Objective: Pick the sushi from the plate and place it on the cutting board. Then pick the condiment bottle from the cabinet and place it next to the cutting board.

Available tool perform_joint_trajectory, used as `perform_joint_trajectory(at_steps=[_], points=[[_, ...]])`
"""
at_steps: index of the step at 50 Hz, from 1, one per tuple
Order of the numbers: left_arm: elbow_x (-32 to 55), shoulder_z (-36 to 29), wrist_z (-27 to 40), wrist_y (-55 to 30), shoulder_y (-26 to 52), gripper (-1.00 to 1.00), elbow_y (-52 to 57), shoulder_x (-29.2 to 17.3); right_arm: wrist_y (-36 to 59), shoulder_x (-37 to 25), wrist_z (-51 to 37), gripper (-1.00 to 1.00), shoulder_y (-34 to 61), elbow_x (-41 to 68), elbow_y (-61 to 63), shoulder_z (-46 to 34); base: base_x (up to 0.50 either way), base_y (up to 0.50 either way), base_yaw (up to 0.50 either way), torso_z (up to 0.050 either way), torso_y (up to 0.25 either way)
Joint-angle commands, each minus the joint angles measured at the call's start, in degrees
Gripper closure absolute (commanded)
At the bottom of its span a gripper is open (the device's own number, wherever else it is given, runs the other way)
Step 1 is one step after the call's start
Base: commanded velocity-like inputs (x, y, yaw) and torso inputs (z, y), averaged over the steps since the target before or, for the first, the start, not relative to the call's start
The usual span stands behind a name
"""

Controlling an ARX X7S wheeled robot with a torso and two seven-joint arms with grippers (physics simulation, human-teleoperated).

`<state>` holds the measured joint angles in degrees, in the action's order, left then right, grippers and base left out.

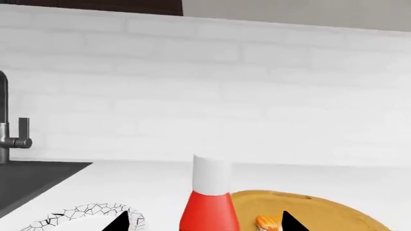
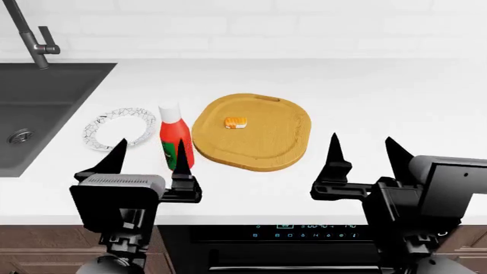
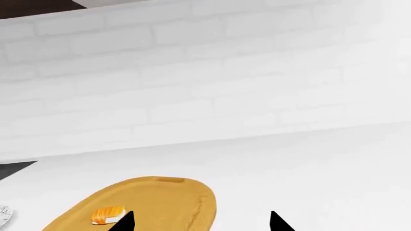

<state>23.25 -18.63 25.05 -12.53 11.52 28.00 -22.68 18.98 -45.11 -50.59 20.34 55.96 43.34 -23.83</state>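
Head view first: the tiny orange-topped sushi on its white rice base is seen lying on the large honey-coloured wooden cutting board, a little toward the board's left half, and the small round white plate with the black crackle rim is seen with nothing on it. The red squeeze bottle with the white cap and green label is standing upright on the white counter, between plate and board, just beside the board's left edge. Both placements can be judged done.

The left tool is held spread and empty, close in front of the bottle without contact. The right tool is likewise spread wide, nothing pinched, hanging over bare counter to the right of the board. A dark sink and its grey tap are seen at the far left.

Handling, should anything be retaken: the bottle would be judged light, smooth-walled and easily tipped, so its broad red body below the narrowing neck would be the place to be gripped. The sushi would be reckoned soft and crumbly, best pinched gently across the rice sides.
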Motion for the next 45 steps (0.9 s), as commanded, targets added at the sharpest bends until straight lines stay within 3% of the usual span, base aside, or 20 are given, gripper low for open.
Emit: perform_joint_trajectory(at_steps=[1,18,29,45], points=[[4.3,3.3,4.6,-7.0,-1.5,-1.00,15.3,-4.2,-0.4,0.6,-0.1,-1.00,-0.1,-0.8,0.9,-0.4,0.00,0.00,0.00,0.000,0.000],[11.4,8.6,10.8,-17.3,8.1,-1.00,24.2,-6.9,2.3,0.0,-2.3,-1.00,4.3,-3.9,8.0,-1.2,0.00,0.00,0.00,0.000,0.000],[12.0,7.3,11.9,-20.0,11.7,-1.00,25.4,-7.4,5.0,-0.2,-2.9,-1.00,10.0,-10.2,11.4,-2.0,0.00,0.00,0.00,0.000,0.000],[12.6,6.2,11.6,-21.6,14.1,-1.00,24.3,-7.9,13.0,2.4,-2.6,-1.00,22.4,-9.9,10.5,-4.4,0.00,0.00,0.00,0.000,0.000]])
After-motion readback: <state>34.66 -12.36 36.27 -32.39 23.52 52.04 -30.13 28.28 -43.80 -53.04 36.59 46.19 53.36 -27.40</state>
